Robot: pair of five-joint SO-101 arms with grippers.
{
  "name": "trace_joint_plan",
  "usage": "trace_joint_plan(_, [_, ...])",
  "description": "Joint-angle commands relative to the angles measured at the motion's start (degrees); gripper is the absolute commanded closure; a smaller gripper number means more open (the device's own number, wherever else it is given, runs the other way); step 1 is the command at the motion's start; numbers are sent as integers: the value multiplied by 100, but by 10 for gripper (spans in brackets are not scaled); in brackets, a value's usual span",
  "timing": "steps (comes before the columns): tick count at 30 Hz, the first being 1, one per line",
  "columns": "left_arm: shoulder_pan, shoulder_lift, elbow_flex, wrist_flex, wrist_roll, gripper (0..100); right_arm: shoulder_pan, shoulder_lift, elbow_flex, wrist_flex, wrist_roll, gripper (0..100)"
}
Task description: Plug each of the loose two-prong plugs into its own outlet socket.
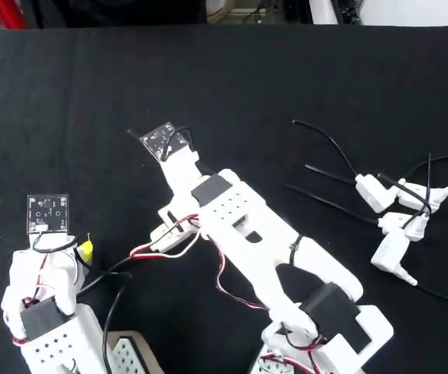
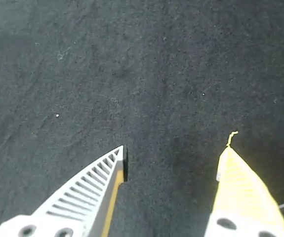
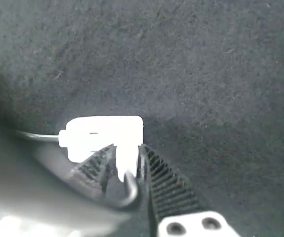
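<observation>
**A:** What is laid out, biggest first?

**B:** A black surface (image 1: 286,78) is seen across the whole high view. The right arm (image 1: 247,234) is stretched over it from lower right towards the upper-left centre. The left arm (image 1: 44,312) is folded at lower left.

**A:** And the task's pieces?

**B:** A cluster (image 1: 399,224) of white pieces with thin black cords is spread at the right of the frame, well apart from the left arm but close to the right arm's elbow. Plugs cannot be told from sockets there. One plug (image 3: 104,131) is pinched in the right tool (image 3: 127,158), whose fingers are drawn in narrow on a slim part of the white body. Its cord (image 3: 38,137) is led off to the left of that frame, low over the cloth.

**A:** The other tool?

**B:** The left tool (image 2: 175,148) is spread wide over bare cloth, with nothing held.

**A:** How is the plug expected to handle?

**B:** It is judged light, hard and smooth, so it could pivot or slip in a narrow pinch when pushed. The cord looks thin and springy, and some tugging is likely. A hold across the flat sides of the body would be better, with cord and prongs left free. The socket would probably need to be steadied, since such a small piece may slide.
</observation>
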Motion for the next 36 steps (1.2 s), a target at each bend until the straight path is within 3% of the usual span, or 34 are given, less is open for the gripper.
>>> trace_joint_plan(1, [-57,-26,-40,-114,-62,701,-220,13,-13,-88,-62,985])
trace_joint_plan(11, [-57,-26,-31,-114,-62,701,-563,857,110,-492,-26,985])
trace_joint_plan(19, [-57,-26,-31,-105,-62,701,-237,822,-321,624,404,986])
trace_joint_plan(28, [207,-9,-13,-70,-70,701,1503,681,-312,1011,1275,986])
trace_joint_plan(36, [207,-9,40,-79,-79,701,4009,558,-312,879,2690,986])
